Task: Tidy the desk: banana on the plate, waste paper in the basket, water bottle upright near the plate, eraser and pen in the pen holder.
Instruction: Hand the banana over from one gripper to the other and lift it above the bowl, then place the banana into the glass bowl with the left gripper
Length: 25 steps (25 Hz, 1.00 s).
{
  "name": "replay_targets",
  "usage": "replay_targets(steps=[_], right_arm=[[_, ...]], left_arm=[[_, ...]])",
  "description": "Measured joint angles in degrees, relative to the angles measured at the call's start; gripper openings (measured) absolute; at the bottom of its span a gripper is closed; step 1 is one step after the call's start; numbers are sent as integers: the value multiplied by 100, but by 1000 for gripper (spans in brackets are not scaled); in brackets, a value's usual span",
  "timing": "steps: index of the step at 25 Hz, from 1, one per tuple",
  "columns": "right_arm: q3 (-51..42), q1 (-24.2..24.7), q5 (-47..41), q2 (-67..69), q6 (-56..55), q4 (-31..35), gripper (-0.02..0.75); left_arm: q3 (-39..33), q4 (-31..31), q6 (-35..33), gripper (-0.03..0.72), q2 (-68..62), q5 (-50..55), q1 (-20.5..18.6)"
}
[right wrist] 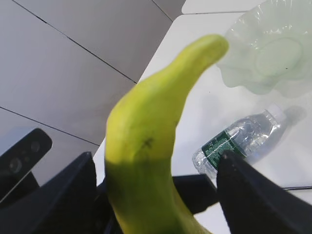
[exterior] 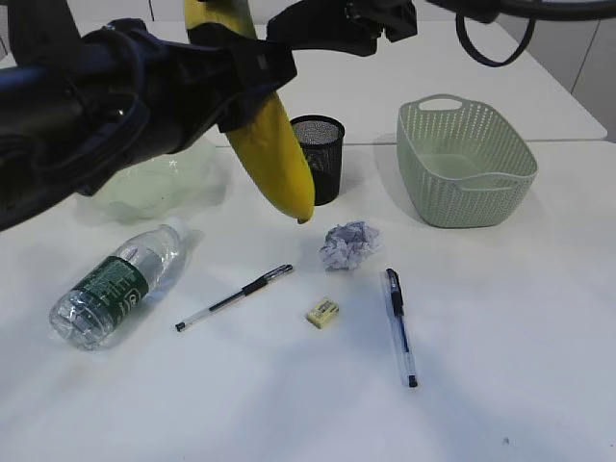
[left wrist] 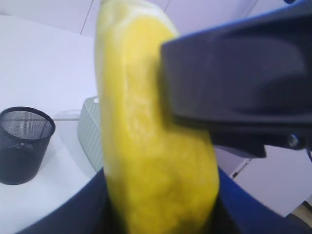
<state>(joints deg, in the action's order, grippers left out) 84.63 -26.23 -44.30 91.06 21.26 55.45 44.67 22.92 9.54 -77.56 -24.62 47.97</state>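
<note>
A yellow banana hangs in the air above the table, clamped near its upper part by my left gripper; it fills the left wrist view. My right gripper is open, its fingers straddling the banana with gaps on both sides. The clear glass plate sits at the back left. The water bottle lies on its side. The crumpled paper, the yellow eraser and two pens lie on the table.
The black mesh pen holder stands behind the banana's tip, and it also shows in the left wrist view. The green basket stands at the back right. The plate and the bottle show in the right wrist view.
</note>
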Motion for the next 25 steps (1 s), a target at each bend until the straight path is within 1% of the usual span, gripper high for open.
replay_targets(steps=[4,7,10,12,14,15,17,19,22,23,25], right_arm=[[0,0,-10,-20,104,-3,575],[0,0,1,-84,155,-160,575],[0,47,1,-167,80,-477,576],[0,128,-21,-203,-230,-886,576],[0,263,-117,-201,-697,-1470,576],[0,317,-197,-201,-920,-1888,576],[0,396,-449,-201,-1545,-2809,576],[0,436,-742,-201,-2187,-3914,576],[0,455,-1254,-201,-3008,-5420,576],[0,465,-1425,-201,-3168,-5871,576],[-65,465,-1668,-205,-3345,-6552,576]], left_arm=[[0,10,0,302,0,12,-306],[0,21,0,302,0,162,-596],[0,57,0,302,0,391,-933],[0,70,0,302,0,481,-1193],[0,79,0,302,0,544,-1426],[0,79,0,302,0,566,-1549],[0,79,0,302,0,577,-1775],[0,92,0,302,0,577,-2007],[0,266,0,302,0,564,-2326],[0,377,0,302,0,523,-2414],[0,621,0,302,0,363,-2531]])
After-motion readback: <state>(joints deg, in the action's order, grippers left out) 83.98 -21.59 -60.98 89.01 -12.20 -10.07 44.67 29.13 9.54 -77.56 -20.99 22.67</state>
